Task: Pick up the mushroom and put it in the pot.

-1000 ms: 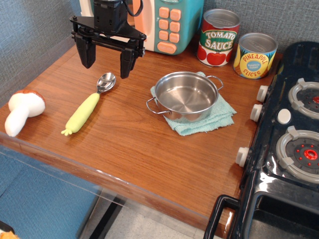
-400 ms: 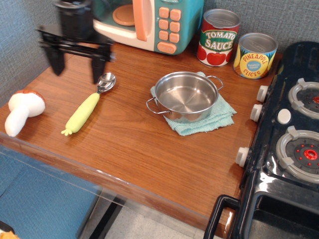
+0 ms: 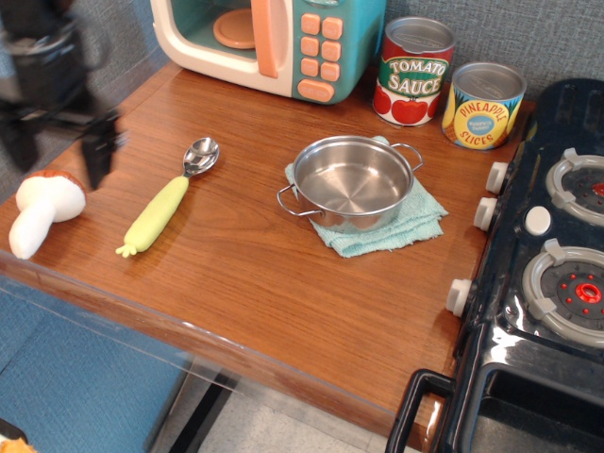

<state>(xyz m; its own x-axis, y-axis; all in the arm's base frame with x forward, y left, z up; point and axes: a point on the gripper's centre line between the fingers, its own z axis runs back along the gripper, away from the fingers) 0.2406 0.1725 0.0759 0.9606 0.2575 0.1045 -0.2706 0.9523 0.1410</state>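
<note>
The plush mushroom (image 3: 40,209), white stem and reddish-brown cap, lies on its side at the far left edge of the wooden counter. My gripper (image 3: 58,160) is blurred by motion and hangs just above the mushroom's cap, its two black fingers spread apart and empty. One finger (image 3: 99,151) shows to the right of the cap. The shiny steel pot (image 3: 351,181) stands empty on a teal cloth (image 3: 396,226) in the middle of the counter, well to the right of the gripper.
A spoon with a yellow-green handle (image 3: 162,209) lies between mushroom and pot. A toy microwave (image 3: 274,42) and two cans, tomato sauce (image 3: 413,71) and pineapple (image 3: 483,104), stand at the back. A black toy stove (image 3: 547,255) fills the right side. The counter's front edge has a clear guard.
The gripper has moved left and down, from above the spoon's bowl to just over the mushroom's cap, staying open. Nothing else has moved.
</note>
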